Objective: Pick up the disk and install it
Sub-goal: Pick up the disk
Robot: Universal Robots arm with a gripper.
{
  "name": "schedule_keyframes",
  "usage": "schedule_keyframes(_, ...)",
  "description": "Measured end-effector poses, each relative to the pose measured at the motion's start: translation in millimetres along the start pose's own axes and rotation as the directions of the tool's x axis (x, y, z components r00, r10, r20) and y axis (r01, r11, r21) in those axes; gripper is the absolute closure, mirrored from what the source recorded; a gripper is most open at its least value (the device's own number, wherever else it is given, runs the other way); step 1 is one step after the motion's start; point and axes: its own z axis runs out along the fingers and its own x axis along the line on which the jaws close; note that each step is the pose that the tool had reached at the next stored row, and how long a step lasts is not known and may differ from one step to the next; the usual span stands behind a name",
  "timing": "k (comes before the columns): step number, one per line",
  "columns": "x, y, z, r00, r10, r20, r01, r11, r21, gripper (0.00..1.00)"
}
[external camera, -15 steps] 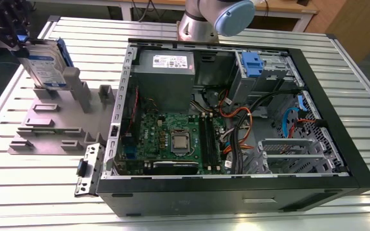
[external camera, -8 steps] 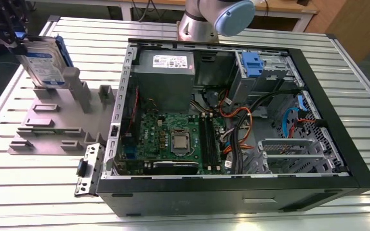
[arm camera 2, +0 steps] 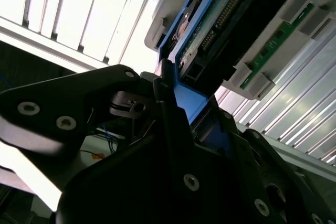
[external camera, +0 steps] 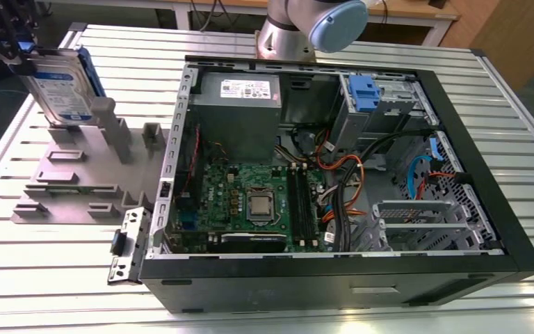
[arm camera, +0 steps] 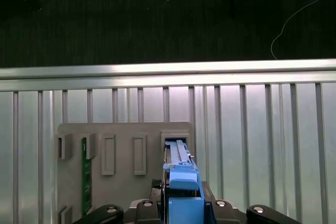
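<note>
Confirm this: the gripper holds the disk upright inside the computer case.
Wrong on the place. The gripper holds the disk upright at the grey rack, outside the case, on the exterior view's left, as the exterior view shows.

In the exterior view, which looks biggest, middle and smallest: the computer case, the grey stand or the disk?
1. computer case
2. grey stand
3. disk, clearly the smallest of the three
</note>
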Motion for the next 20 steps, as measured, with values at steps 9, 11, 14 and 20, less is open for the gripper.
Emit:
schedule_keyframes(9,0.0,0.0,-6.3,1.0000,0.000,-0.0082,0.000,1.0000,0.0002,0.64)
schedule_keyframes(11,0.0,0.0,-7.8,1.0000,0.000,-0.0099,0.000,1.0000,0.0003,0.64)
schedule_keyframes(14,0.0,0.1,-10.1,0.9999,0.000,-0.0122,0.000,1.0000,0.0004,0.64)
schedule_keyframes(20,0.0,0.2,-15.3,0.9999,0.000,-0.0168,0.000,1.0000,0.0006,0.64)
